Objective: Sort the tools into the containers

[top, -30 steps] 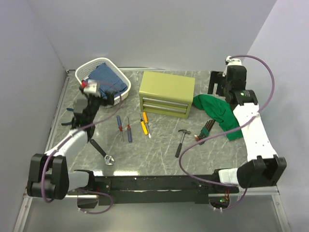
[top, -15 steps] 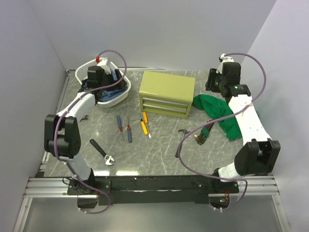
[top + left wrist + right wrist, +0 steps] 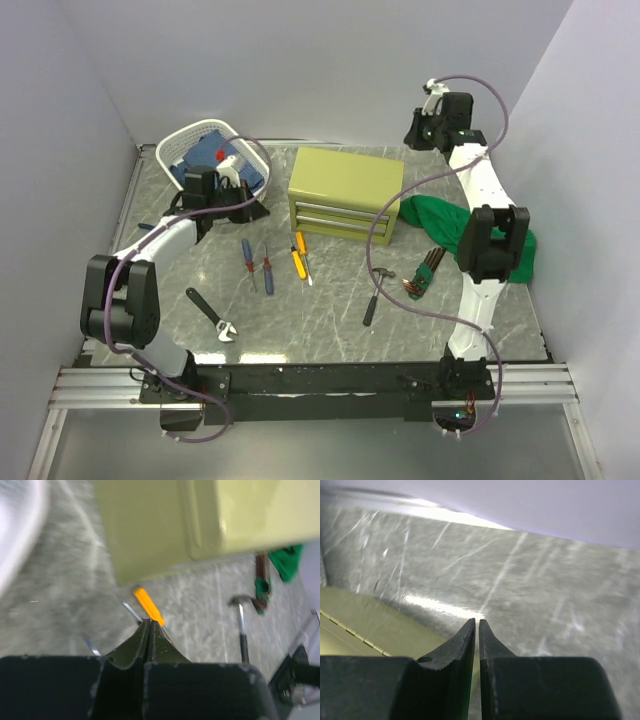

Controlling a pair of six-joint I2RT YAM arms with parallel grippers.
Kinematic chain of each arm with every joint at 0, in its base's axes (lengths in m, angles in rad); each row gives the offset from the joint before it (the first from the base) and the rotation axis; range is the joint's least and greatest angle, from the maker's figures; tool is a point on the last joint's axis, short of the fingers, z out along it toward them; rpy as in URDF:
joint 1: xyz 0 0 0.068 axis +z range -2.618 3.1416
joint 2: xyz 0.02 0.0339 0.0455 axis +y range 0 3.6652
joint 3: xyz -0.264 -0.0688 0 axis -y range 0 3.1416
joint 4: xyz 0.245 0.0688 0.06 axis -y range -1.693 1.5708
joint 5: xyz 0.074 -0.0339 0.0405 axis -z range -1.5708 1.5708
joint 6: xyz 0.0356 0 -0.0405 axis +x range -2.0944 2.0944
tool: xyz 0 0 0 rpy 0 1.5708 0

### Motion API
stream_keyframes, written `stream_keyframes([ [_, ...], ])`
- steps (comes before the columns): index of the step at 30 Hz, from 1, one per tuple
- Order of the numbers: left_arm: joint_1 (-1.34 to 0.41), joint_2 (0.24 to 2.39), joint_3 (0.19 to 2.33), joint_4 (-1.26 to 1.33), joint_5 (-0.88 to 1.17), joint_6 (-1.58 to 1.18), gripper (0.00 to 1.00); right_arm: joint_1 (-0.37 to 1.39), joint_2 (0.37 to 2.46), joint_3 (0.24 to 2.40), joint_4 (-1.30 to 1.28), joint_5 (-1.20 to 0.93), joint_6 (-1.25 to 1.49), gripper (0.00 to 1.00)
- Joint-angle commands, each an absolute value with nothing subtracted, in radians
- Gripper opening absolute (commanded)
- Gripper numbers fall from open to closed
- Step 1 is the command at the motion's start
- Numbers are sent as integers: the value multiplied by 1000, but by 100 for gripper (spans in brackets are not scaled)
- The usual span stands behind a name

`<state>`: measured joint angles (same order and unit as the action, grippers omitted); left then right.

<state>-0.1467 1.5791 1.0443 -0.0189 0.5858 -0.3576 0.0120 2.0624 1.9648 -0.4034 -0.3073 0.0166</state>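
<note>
Left jaws point(image 3: 150, 624) now near yellow screwdriver point(image 3: 148, 605)

On my feed the grey marbled table point(image 3: 330, 320) carries the basket point(image 3: 185, 133) at its far left and the chest point(image 3: 345, 180) mid-back. A green cloth point(image 3: 440, 222) lies just right of the chest. In front of the chest I see the blue screwdriver point(image 3: 247, 255), red screwdriver point(image 3: 267, 272) and yellow screwdriver point(image 3: 299, 255) side by side. The hammer point(image 3: 375, 295) and hex keys point(image 3: 425, 272) lie to their right, and the wrench point(image 3: 212, 313) lies nearer, on the left.
</note>
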Motion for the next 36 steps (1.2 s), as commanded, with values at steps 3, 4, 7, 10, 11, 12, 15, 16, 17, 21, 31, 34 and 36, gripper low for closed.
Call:
stream_keyframes([
  [3,-210,1612,1031,121,808,-259,1,5,2172,2052,-393,-611,-15,11],
  [4,-216,1627,1041,124,804,-252,1,5,2180,2056,-402,-639,-9,10],
  [7,-235,1690,1083,144,766,-247,1,5,2186,2031,-419,-719,-2,8],
  [10,-245,1755,1124,179,721,-261,1,5,2160,1980,-443,-765,9,8],
  [11,-248,1793,1150,195,719,-261,2,3,2152,1958,-449,-782,9,8],
  [12,-249,1811,1161,204,727,-259,4,5,2143,1947,-454,-802,-23,8],
  [15,-255,1877,1206,239,739,-271,4,5,2131,1911,-462,-861,-20,8],
  [16,-256,1893,1221,244,741,-272,4,5,2128,1905,-466,-862,-20,8],
  [17,-259,1923,1256,247,741,-273,4,5,2123,1890,-471,-865,-20,8],
  [21,-262,1999,1353,230,709,-252,3,5,2106,1865,-520,-884,-81,8],
  [31,-290,2164,1531,282,669,-288,3,5,2036,1744,-575,-865,-155,8],
  [34,-302,2200,1566,296,655,-305,3,-20,2020,1726,-577,-854,-158,8],
  [36,-308,2226,1588,313,653,-324,3,-21,2008,1717,-575,-845,-156,8],
])
